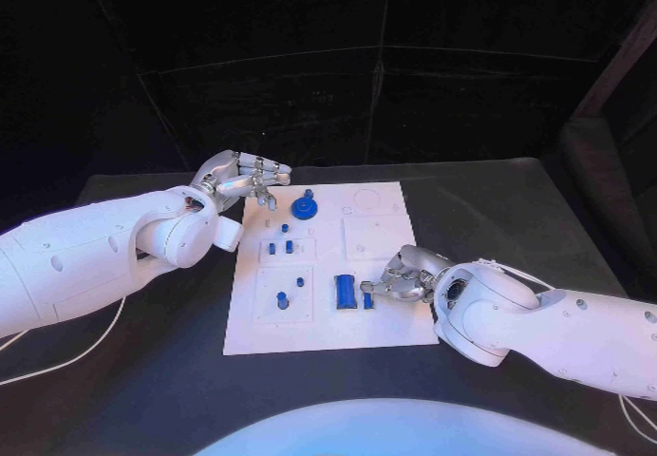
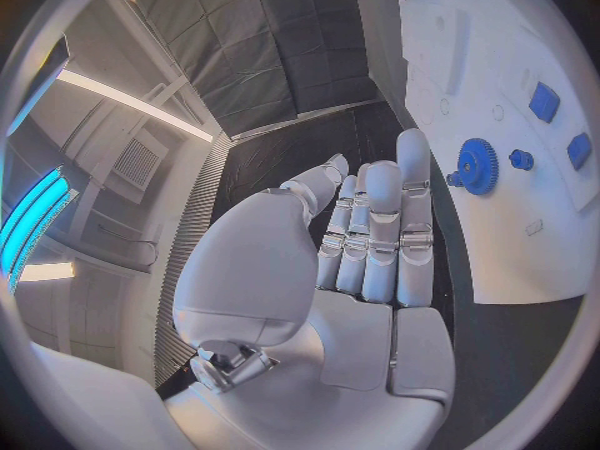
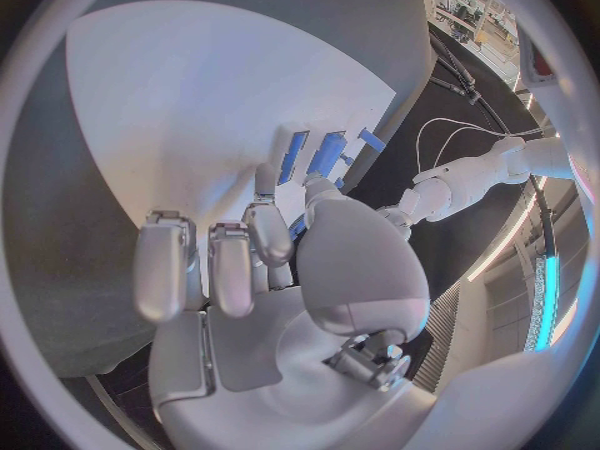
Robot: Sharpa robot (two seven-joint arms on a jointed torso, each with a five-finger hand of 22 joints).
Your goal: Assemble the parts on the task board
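On the white rectangular task board (image 1: 384, 313), no writing is legible. Left hand (image 1: 242, 178), at ten o'clock, spreads empty; right hand (image 1: 405, 274), at five, hovers near a blue block (image 1: 367, 299).

Right hand (image 3: 281, 270), fingers reaching onto white task board (image 3: 188, 120); fingertips beside blue parts (image 3: 328, 154); left arm (image 3: 481, 180) beyond the board.

Parts (image 1: 347, 291) on task board (image 1: 384, 318)
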